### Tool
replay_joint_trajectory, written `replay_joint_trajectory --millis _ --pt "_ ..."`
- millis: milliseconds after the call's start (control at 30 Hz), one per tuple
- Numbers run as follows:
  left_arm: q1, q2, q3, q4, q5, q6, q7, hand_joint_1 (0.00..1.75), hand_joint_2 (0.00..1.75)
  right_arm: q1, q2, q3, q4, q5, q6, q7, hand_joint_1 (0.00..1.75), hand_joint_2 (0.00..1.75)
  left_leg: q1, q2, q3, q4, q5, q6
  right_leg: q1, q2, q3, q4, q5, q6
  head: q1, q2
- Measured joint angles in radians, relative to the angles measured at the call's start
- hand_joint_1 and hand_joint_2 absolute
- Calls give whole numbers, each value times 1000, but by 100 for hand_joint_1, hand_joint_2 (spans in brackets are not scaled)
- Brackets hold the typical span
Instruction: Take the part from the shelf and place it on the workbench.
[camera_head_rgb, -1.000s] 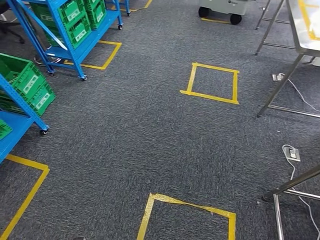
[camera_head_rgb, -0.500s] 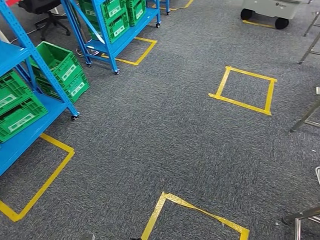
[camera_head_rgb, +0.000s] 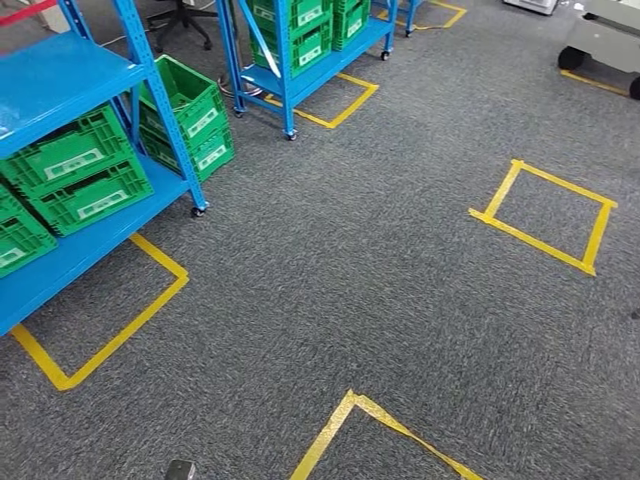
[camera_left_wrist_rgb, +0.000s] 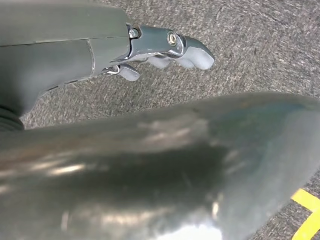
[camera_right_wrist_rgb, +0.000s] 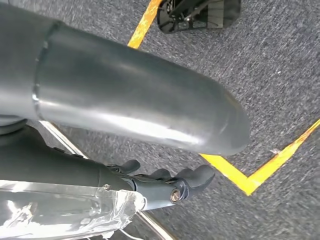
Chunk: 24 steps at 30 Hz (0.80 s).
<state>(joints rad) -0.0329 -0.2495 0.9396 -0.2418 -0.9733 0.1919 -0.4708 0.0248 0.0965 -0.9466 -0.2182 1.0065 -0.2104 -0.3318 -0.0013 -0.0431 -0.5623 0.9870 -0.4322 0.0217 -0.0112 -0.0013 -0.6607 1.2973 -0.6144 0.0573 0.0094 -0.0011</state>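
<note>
1. The whole head view has swung compared with one second ago. The near blue shelf (camera_head_rgb: 68, 75), at the far left, now shows much more of itself, so it is the camera that has turned toward it; the things on the floor have not moved.
2. Green crates (camera_head_rgb: 75, 170) sit on this shelf. The part should be somewhere there, but I cannot make it out in any crate.
3. A second blue shelf (camera_head_rgb: 317, 75) stands further back, also with green crates.
4. A yellow tape square (camera_head_rgb: 543, 215) on the carpet has slid to the right side. The metal legs seen earlier at the right have left the picture, so the bench is probably behind the robot's right side.
5. The left hand (camera_left_wrist_rgb: 166, 50) hangs over the carpet, its fingers released and holding nothing.
6. The right hand (camera_right_wrist_rgb: 170, 187) also hangs with loose, empty fingers.
7. My judgement: empty hands turning to the shelf fit a walk to fetch the part, or a turn back after delivery.
</note>
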Motion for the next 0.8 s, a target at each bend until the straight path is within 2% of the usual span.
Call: replay_joint_trajectory --millis 33,67,100,133,200,267,300,367,400,433,467,500,533,567,600,633,667,700,733,767,800 --pt "0 0 0 1 1 -1 -1 0 0 -1 0 -2 0 2 0 0 0 0 0 -15 1 0 0 0 0 2 5 -23 25 -2 0 0" --pt "1 0 0 2 2 -2 -2 0 0 -2 0 -3 0 5 1 0 0 0 1 -29 2 1 0 -2 -2 9 26 -77 63 -4 0 0" --pt "0 0 0 2 4 -3 -4 0 0 -3 0 -4 0 9 3 -1 0 0 1 -43 2 1 0 -4 -4 28 53 -144 97 -5 0 0" --pt "-1 1 0 2 6 -3 -6 0 0 -3 0 -4 0 13 6 -1 0 0 0 -56 1 4 0 -9 -7 49 79 -206 120 -7 0 0" --pt "-1 2 0 3 13 -4 -13 0 0 -3 0 -4 0 24 15 -7 0 0 0 -79 -5 6 2 -21 -9 74 108 -264 131 -11 -1 0" --pt "3 5 3 3 27 -4 -22 0 0 -4 1 -4 0 42 26 -22 0 0 3 -99 -13 4 6 -33 -8 57 113 -267 131 -22 -1 0" --pt "6 7 7 3 38 -5 -28 0 0 -5 1 -3 0 55 30 -32 0 0 3 -89 -18 9 2 -38 -8 46 114 -268 132 -28 -2 0" --pt "9 13 22 3 66 -14 -39 0 0 -5 3 2 0 84 29 -49 0 0 0 -38 -48 68 -33 -48 -10 22 116 -271 131 -40 -11 0" --pt "10 17 31 3 79 -22 -42 0 0 -4 4 6 0 98 23 -54 0 0 -1 -4 -78 128 -63 -51 -8 10 117 -272 129 -45 -16 0" --pt "11 21 40 3 90 -30 -44 0 0 -3 6 11 0 109 14 -56 0 0 0 16 -116 198 -93 -54 -6 -4 118 -272 125 -48 -19 0" --pt "13 26 49 3 98 -37 -44 0 0 -2 10 15 1 117 7 -57 0 0 0 26 -148 258 -112 -56 -4 -19 121 -272 122 -50 -19 0" --pt "16 30 58 3 105 -42 -44 0 0 -3 13 19 2 125 1 -58 0 0 0 31 -166 290 -113 -55 -2 -33 124 -272 117 -51 -19 0" --pt "20 34 66 3 110 -45 -43 0 0 -4 17 23 2 132 -2 -57 0 0 0 33 -165 284 -94 -53 0 -48 130 -272 112 -51 -19 0" --pt "23 38 74 3 114 -47 -43 0 0 -6 21 28 3 138 -3 -57 0 0 -2 40 -143 239 -60 -48 1 -62 136 -272 105 -50 -19 0" --pt "26 42 81 3 119 -47 -43 0 0 -6 24 33 3 144 -4 -56 0 0 -7 61 -107 172 -23 -40 2 -76 143 -273 98 -49 -19 0" --pt "26 45 88 3 123 -47 -42 0 0 -6 27 38 4 149 -4 -55 0 0 -14 92 -71 103 -2 -31 5 -89 151 -273 88 -45 -19 0" --pt "24 47 95 3 126 -48 -42 0 0 -7 29 41 5 153 -4 -54 0 0 -21 116 -44 52 5 -23 7 -102 158 -276 78 -40 -19 0" --pt "23 49 101 3 128 -47 -42 0 0 -7 31 44 6 157 -4 -53 0 0 -25 131 -28 21 -1 -17 10 -115 171 -280 71 -33 -19 0" --pt "23 51 106 3 129 -47 -42 0 0 -9 31 47 7 159 -4 -53 0 0 -27 128 -21 7 -13 -13 12 -125 186 -282 70 -26 -20 0" --pt "24 52 110 3 130 -46 -42 0 0 -10 31 51 7 162 -4 -54 0 0 -23 110 -14 3 -18 -7 11 -131 201 -286 69 -19 -20 0" --pt "28 53 114 3 130 -45 -42 0 0 -13 31 55 7 165 -3 -55 0 0 -19 96 -3 -3 -19 -2 9 -120 212 -280 70 -13 -20 0"
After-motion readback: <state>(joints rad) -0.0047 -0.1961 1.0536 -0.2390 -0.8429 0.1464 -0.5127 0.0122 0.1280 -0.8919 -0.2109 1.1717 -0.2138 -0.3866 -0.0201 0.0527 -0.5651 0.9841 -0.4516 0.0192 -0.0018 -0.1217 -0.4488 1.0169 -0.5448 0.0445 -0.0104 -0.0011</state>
